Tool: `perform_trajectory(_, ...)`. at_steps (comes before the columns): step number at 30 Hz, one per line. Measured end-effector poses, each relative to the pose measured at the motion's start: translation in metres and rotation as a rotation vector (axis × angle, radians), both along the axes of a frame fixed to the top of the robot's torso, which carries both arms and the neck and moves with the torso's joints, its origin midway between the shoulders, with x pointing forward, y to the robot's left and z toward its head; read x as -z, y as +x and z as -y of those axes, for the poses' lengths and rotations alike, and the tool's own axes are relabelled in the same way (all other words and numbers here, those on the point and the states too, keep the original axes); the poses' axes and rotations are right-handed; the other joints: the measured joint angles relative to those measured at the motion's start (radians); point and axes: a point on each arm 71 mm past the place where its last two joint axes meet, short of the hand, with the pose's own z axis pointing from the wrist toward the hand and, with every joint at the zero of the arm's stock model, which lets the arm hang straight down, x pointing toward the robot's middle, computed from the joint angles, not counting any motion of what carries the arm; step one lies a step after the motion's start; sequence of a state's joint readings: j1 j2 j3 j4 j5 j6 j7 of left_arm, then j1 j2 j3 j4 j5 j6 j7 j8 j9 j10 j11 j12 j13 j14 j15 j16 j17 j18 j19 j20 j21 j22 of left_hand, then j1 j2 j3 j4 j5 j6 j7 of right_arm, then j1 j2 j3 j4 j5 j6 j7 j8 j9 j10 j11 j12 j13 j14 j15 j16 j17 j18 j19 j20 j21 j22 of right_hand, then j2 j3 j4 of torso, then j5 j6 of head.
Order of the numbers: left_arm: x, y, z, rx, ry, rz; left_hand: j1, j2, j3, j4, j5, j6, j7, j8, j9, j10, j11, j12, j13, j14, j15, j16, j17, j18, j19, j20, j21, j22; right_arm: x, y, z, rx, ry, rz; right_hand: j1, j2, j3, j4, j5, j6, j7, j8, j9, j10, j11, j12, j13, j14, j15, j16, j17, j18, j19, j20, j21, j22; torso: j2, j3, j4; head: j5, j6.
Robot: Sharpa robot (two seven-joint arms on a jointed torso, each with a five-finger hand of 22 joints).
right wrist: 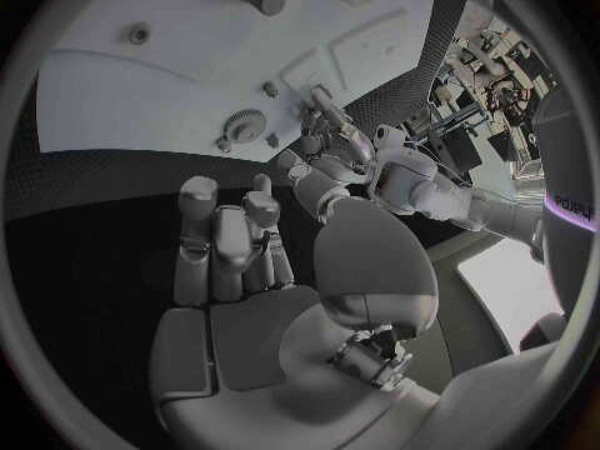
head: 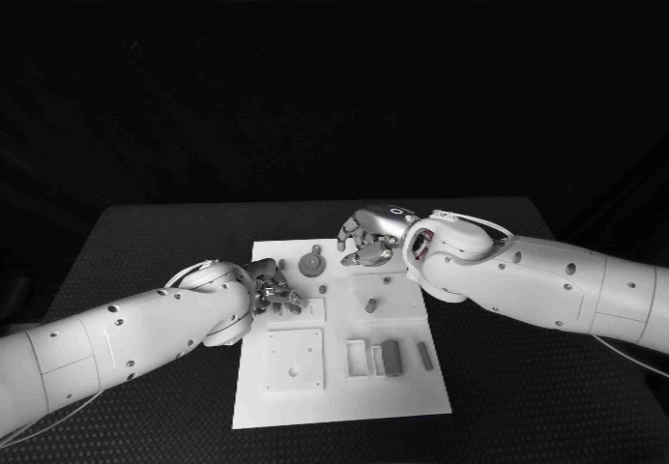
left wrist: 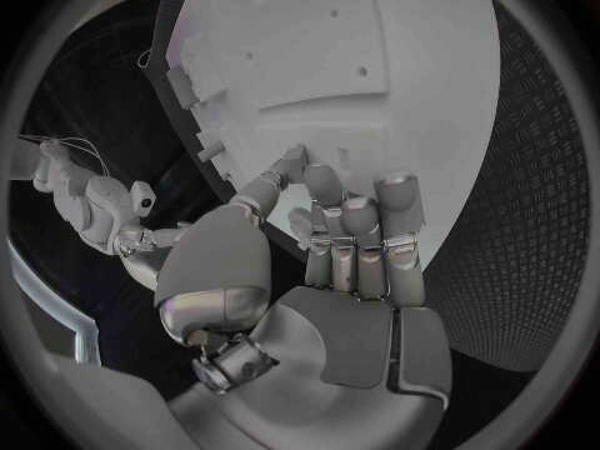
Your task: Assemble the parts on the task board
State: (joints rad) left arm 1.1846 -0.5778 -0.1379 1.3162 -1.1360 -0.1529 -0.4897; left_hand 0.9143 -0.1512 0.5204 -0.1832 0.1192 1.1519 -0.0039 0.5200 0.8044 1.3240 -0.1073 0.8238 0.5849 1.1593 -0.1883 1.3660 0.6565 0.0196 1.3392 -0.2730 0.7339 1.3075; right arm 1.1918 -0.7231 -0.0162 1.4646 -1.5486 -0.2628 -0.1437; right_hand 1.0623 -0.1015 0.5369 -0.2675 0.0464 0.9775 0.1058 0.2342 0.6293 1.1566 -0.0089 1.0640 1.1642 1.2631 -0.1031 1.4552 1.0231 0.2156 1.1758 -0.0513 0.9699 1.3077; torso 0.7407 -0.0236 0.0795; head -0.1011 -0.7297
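Note:
The white task board (head: 341, 387) lies in the middle of the table. On it are a gear-like part (head: 312, 263), a short peg (head: 372, 305) and several oblong parts (head: 392, 356) in recesses at its near right. My left hand (head: 275, 290) hangs over the board's left edge, fingertips down by a square recess (head: 300, 309). Its fingers (left wrist: 356, 230) are nearly closed, most likely on a small part. My right hand (head: 369, 234) hovers over the board's far edge, beside the gear. Its fingers (right wrist: 225, 235) are apart from the thumb and hold nothing. The gear (right wrist: 238, 125) lies close to my left hand (right wrist: 328, 145).
A flat square plate (head: 294, 360) with small holes sits at the board's near left. Dark textured table (head: 154, 242) surrounds the board on all sides. Both forearms cross above the board's left and right edges.

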Motion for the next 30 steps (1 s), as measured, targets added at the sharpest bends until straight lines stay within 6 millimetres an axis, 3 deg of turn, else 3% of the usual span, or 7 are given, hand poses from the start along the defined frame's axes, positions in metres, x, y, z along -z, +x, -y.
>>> perform_trajectory(7,0.0003,0.0002,0.0000,-0.002,-0.001,-0.003,-0.022,-0.022,0.000,0.025,-0.043,0.000,0.000,0.002,0.000,0.000,0.000,0.004,-0.001,0.008,-0.014,0.000,-0.001,0.001,0.003,-0.001,-0.005,0.000,0.0000,-0.0001,0.0004,0.001,0.000,0.000,0.000,0.000,0.000,0.000,0.000,0.000,0.000,0.000,0.000,0.000,0.000,0.000,0.000,0.000,0.000,0.000,0.000,0.000,0.000,0.000,0.000,0.000,0.000,0.0000,-0.0002,-0.001,0.000)
perform_trajectory(14,0.0004,0.0001,0.0006,-0.002,-0.002,-0.004,-0.024,-0.024,0.001,0.027,-0.050,0.000,0.000,0.002,0.000,0.000,0.000,0.004,-0.001,0.009,-0.015,0.000,-0.001,0.003,0.003,-0.001,-0.005,0.000,-0.0001,-0.0001,0.0009,0.001,0.000,0.000,0.000,0.000,0.000,0.000,0.000,0.000,0.000,0.000,0.000,0.000,0.000,0.000,0.000,0.000,0.000,0.000,0.000,0.000,0.000,0.000,0.000,0.000,0.000,0.0000,-0.0002,-0.002,-0.001)
perform_trajectory(17,0.0004,0.0000,0.0012,-0.002,-0.002,-0.005,-0.039,-0.039,-0.008,0.041,-0.067,-0.002,-0.002,0.002,0.000,0.000,0.000,0.004,-0.001,0.010,-0.018,0.000,-0.001,0.005,0.003,-0.001,-0.005,0.000,-0.0001,-0.0001,0.0011,0.002,-0.001,0.000,0.000,0.000,0.000,0.000,0.000,0.000,0.000,0.000,0.000,0.000,0.000,0.000,0.000,0.000,0.000,0.000,-0.001,0.000,0.000,0.000,0.000,0.000,0.000,0.0000,-0.0002,-0.002,-0.001)
perform_trajectory(23,0.0006,-0.0004,0.0030,-0.001,-0.007,-0.008,-0.058,-0.052,-0.014,0.060,-0.067,-0.002,-0.002,0.002,0.004,0.000,0.000,0.004,-0.001,0.009,-0.020,0.004,-0.001,0.010,0.003,-0.001,-0.005,0.000,-0.0001,-0.0002,0.0012,0.002,0.000,0.000,0.000,0.000,0.003,0.003,0.000,-0.002,-0.002,0.000,0.000,0.000,0.000,0.000,0.000,0.000,0.000,0.000,-0.001,0.000,-0.001,0.002,0.000,0.000,0.000,0.0000,0.0000,-0.003,0.000)
perform_trajectory(25,0.0006,-0.0006,0.0039,0.000,-0.010,-0.010,-0.081,-0.032,-0.063,0.041,-0.067,-0.002,-0.003,0.002,0.009,0.000,0.000,0.009,0.001,0.009,-0.020,0.004,0.001,0.010,0.000,-0.004,-0.005,0.000,-0.0001,-0.0002,0.0012,0.002,0.000,0.000,0.000,0.000,0.003,0.003,0.000,-0.002,-0.002,0.000,0.000,0.000,0.000,0.000,0.000,0.000,0.000,0.000,-0.001,0.000,-0.002,0.002,0.000,0.000,0.000,0.0000,0.0000,-0.003,0.000)
perform_trajectory(30,0.0006,-0.0009,0.0050,0.001,-0.014,-0.013,-0.116,-0.021,-0.114,0.028,-0.067,-0.002,-0.006,0.002,0.013,0.000,0.000,0.009,0.002,0.004,-0.025,0.009,0.001,0.010,-0.005,-0.007,-0.005,0.000,-0.0001,-0.0002,0.0011,0.002,0.000,0.000,0.000,0.000,0.003,0.003,0.000,-0.003,-0.001,0.000,0.000,0.000,0.000,0.000,0.000,0.000,0.000,0.000,0.000,0.000,-0.002,0.002,0.000,0.000,0.000,-0.0006,0.0000,-0.004,0.000)
